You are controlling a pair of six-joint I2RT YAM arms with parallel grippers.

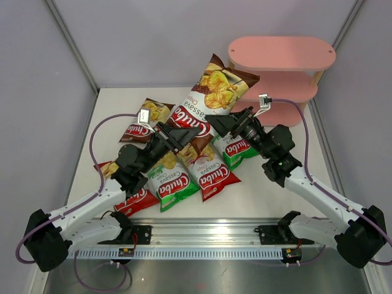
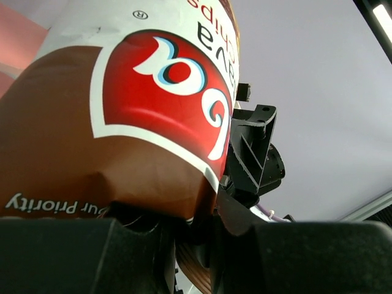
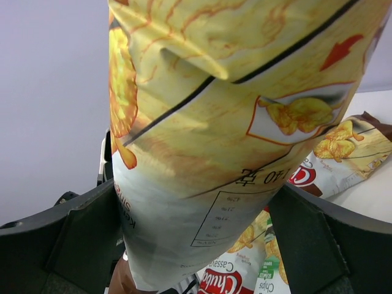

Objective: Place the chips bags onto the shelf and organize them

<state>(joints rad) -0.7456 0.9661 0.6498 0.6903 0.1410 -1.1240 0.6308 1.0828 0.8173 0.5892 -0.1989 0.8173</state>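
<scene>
Lifted bag (image 1: 205, 107) over, not touching, flat bags (image 1: 214, 176); shelf (image 1: 282, 61) behind-right.

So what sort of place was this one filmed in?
Probably a robot test cell, not a shop: plain grey walls box in a white table, a metal rail carries both arms, and the pink shelf looks like a prop.

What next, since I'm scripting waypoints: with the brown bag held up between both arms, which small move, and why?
Probably close the right gripper on the raised brown bag, then swing it toward the pink shelf at back right: only the left gripper clamps it, and no bag shows on the shelf.
</scene>
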